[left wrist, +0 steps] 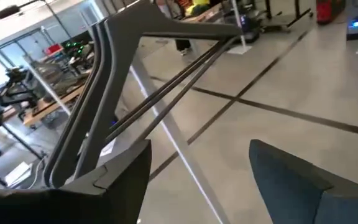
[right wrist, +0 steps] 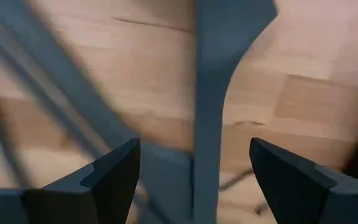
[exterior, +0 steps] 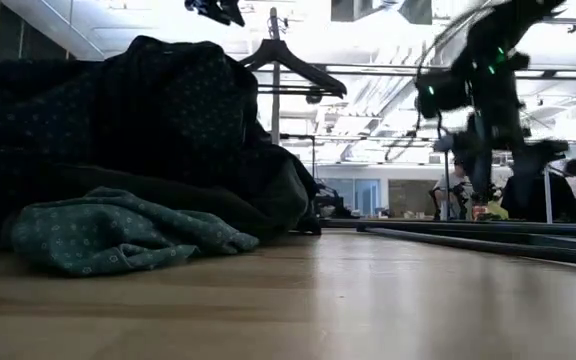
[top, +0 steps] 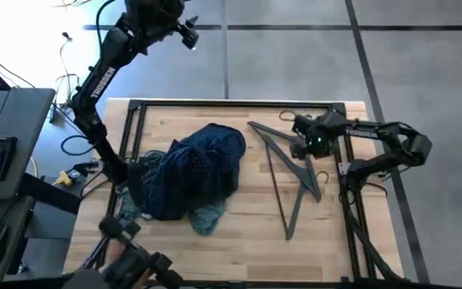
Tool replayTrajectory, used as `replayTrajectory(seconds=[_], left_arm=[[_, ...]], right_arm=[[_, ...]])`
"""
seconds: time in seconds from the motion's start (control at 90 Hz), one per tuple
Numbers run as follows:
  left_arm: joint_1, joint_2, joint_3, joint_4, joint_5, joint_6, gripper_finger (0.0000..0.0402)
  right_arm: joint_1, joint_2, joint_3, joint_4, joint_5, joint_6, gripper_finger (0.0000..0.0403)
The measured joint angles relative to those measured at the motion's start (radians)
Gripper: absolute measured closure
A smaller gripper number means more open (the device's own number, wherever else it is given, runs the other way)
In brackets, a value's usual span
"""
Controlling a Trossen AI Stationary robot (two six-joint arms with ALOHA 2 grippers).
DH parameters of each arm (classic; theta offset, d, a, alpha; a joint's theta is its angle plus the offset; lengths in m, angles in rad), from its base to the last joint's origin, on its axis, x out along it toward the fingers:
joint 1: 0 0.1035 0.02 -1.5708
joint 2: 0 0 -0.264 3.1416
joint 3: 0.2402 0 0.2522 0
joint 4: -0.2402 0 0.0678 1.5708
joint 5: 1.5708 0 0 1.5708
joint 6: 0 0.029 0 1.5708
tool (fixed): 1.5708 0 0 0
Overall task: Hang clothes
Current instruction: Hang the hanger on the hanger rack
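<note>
High view: your right gripper (top: 301, 146), jaws spread, hovers over hangers (top: 295, 172) (left's parked high, open); clothes (top: 191, 172) look limp — pinch a collar.

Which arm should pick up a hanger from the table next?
Right. The right gripper, open, hovers directly over the hangers lying on the table; the left gripper is raised beyond the table's far edge.

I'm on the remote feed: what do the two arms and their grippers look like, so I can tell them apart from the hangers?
Both arms are black, jointed tubes. The left arm carries white lettering down one link. The right arm shows a small green light near its wrist. Each gripper, left and right, has two flat, dark, angular fingers.
</note>
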Motion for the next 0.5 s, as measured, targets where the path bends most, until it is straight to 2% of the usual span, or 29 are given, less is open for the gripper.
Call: replayTrajectory(seconds=[0.122, 0.233, 0.411, 0.5], left_arm=[[0.0, 0.002, -0.004, -0.002, 0.005, 0.006, 0.0156], [0.001, 0.002, -0.004, 0.02, 0.007, 0.005, 0.0156], [0.001, 0.012, -0.004, 0.024, 0.097, -0.031, 0.0156], [0.001, 0.029, -0.004, 0.014, 0.134, -0.072, 0.0156]], right_arm=[[0.004, 0.026, -0.101, 0.111, 0.02, 0.037, 0.0146], [0.006, 0.041, -0.123, 0.149, 0.038, 0.02, 0.0203], [0.006, 0.052, -0.057, 0.14, 0.107, -0.084, 0.0359], [0.008, 0.049, 0.046, 0.094, 0.172, -0.149, 0.0364]])
